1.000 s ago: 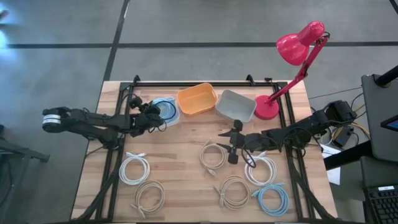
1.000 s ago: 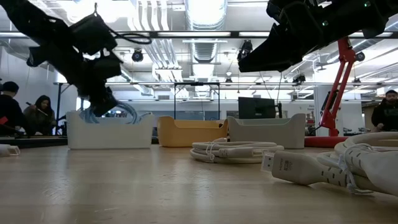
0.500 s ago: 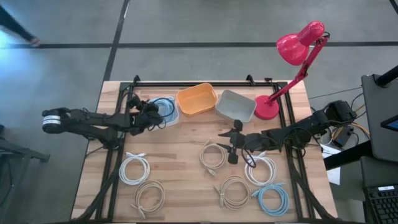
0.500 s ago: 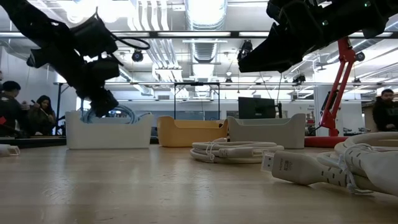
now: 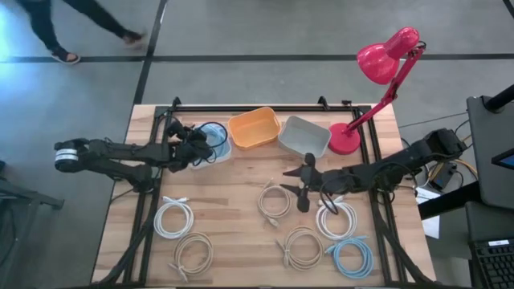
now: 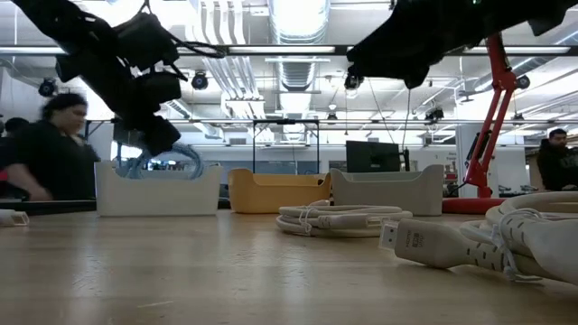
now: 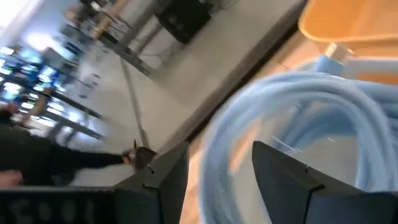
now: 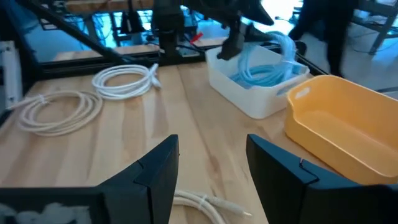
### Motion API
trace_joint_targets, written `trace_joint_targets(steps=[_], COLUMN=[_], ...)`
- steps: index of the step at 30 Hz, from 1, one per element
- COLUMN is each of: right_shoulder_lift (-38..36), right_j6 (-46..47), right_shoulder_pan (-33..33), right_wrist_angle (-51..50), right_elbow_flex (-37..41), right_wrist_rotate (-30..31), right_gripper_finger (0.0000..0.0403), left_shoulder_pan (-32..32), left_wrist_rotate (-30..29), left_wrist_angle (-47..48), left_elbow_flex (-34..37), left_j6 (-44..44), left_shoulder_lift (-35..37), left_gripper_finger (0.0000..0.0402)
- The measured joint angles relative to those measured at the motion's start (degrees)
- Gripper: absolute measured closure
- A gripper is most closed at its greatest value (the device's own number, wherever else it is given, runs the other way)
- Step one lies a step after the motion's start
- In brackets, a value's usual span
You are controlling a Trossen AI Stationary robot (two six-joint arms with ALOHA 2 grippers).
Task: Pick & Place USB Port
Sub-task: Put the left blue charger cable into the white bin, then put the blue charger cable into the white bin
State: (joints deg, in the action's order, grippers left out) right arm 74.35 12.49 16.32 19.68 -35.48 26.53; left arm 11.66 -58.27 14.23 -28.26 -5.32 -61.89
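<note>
Since a second ago the left gripper (image 5: pixel 202 150) has let its fingers spread apart over the white bin (image 5: pixel 226 149), and the blue cable (image 5: pixel 214 136) now lies coiled inside that bin — nothing sits between the fingers. From the left wrist view the two dark fingers (image 7: pixel 163 177) stand parted with the pale blue coil (image 7: pixel 298 118) just beyond them, not pinched. That bin sits at about eleven o'clock from the table's middle, with the orange bin (image 5: pixel 254 128) touching it on its three-o'clock side and the grey bin (image 5: pixel 305 136) next along. A pink lamp (image 5: pixel 377 72) stands at one o'clock.

Meanwhile the right gripper (image 5: pixel 301 185) hangs near the table's centre, fingers wide and empty, above a cream cable coil (image 5: pixel 275 200). More coils lie toward five o'clock — two cream or white (image 5: pixel 337 218) (image 5: pixel 303 246) and another blue one (image 5: pixel 351 257) — and one white and one cream toward seven o'clock. A person (image 5: pixel 60 20) walks past the table's far corner at eleven o'clock.
</note>
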Motion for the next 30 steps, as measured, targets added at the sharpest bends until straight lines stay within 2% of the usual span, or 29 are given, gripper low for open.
trace_joint_targets(steps=[5,10,14,18,22,26,30], right_shoulder_lift=[0.0,0.0,0.0,0.0,1.3,3.0,4.7], right_j6=[-0.4,1.6,10.7,28.0,43.0,46.9,56.5], right_shoulder_pan=[2.7,5.6,8.2,10.8,13.9,16.8,19.4], right_wrist_angle=[-0.5,-7.6,-20.6,-38.2,-50.5,-50.7,-52.3], right_elbow_flex=[-1.8,-5.9,-9.7,-13.4,-14.9,-14.8,-14.6], right_wrist_rotate=[0.0,0.5,0.5,-0.9,-6.3,-15.1,-24.9], right_gripper_finger=[0.0224,0.0225,0.0225,0.0225,0.0225,0.0225,0.0225], left_shoulder_pan=[0.0,0.0,-0.1,-0.1,-0.1,-0.1,-0.1], left_wrist_rotate=[6.2,5.8,5.5,5.5,5.5,5.4,5.4], left_wrist_angle=[7.4,11.5,11.6,11.4,11.2,10.9,10.7], left_elbow_flex=[0.4,0.3,-1.3,-4.2,-7.0,-8.4,-8.5], left_j6=[-5.1,-6.3,-5.6,-5.0,-4.9,-2.3,-2.1], left_shoulder_lift=[0.0,0.0,0.0,0.0,0.0,0.0,0.0], left_gripper_finger=[0.0213,0.0213,0.0213,0.0213,0.0213,0.0213,0.0213])
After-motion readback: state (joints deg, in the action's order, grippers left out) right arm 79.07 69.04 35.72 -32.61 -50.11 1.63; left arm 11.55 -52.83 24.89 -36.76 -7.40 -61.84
